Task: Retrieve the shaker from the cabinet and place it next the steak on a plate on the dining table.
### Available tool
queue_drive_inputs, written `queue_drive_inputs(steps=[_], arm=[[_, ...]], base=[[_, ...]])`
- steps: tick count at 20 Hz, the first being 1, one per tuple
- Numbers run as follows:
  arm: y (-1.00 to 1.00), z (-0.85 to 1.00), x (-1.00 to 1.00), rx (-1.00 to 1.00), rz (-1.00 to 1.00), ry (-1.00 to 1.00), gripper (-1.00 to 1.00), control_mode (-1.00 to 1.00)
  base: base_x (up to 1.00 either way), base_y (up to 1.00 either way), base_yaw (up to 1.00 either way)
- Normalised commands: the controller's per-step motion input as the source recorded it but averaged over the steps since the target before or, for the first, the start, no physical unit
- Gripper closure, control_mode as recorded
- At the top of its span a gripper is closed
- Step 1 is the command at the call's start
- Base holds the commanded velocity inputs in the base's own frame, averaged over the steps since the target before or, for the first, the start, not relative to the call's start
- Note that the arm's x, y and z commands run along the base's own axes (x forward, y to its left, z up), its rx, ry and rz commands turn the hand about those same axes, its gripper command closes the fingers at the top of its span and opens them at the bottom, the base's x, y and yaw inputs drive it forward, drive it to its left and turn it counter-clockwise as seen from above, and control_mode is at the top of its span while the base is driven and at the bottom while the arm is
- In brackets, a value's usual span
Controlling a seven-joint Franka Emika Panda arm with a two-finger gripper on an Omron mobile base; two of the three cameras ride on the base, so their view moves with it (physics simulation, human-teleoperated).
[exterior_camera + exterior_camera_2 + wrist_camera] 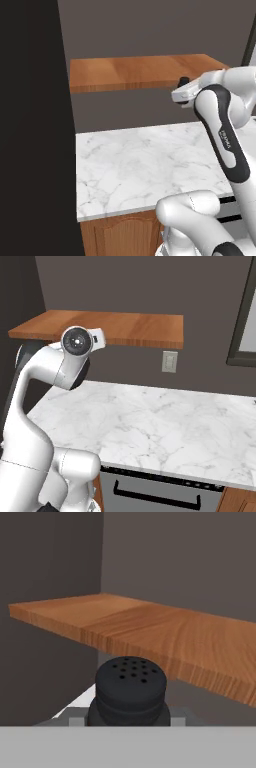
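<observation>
The small black shaker [130, 687], its top dotted with holes, sits close at the bottom of the hand view. My gripper [129, 718] is shut on it low down, with the fingertips hidden behind its body. It hangs in front of the orange-brown cabinet shelf [150, 632], off the board and slightly below its front edge. From the left base view, the shaker's dark top [184, 80] pokes above my white hand and gripper [183, 91], level with the shelf [135, 70] edge. In the right base view the arm hides the shaker in front of the shelf [115, 326]. The steak, plate and dining table are out of view.
A white marble counter [145, 160] [165, 421] runs under the shelf. A tall dark panel [30, 125] stands at its left end. On the grey wall are an outlet [170, 361] and a dark window frame [242, 321]. A dark-handled front [155, 493] sits below the counter.
</observation>
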Motion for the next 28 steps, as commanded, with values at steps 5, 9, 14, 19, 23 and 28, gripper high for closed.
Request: queue_drive_inputs(steps=[5, 9, 14, 19, 23, 28], arm=[[-0.05, -0.1, -0.35, 0.0, 0.01, 0.0, 1.0, -1.0], [-0.04, -0.05, -0.2, 0.0, 0.01, 0.0, 1.0, 1.0], [0.0, 0.0, 0.0, 0.0, 0.0, 0.0, 1.0, 1.0], [0.0, 0.0, 0.0, 0.0, 0.0, 0.0, 1.0, 1.0], [0.0, 0.0, 0.0, 0.0, 0.0, 0.0, 1.0, 1.0], [0.0, 0.0, 0.0, 0.0, 0.0, 0.0, 1.0, 1.0]], base=[[0.0, 0.0, 0.0], [-0.22, -0.05, 0.01], [-0.59, -0.17, 0.0], [-0.77, -0.31, 0.0], [-0.79, -0.37, -0.06], [-0.76, -0.53, -0.24]])
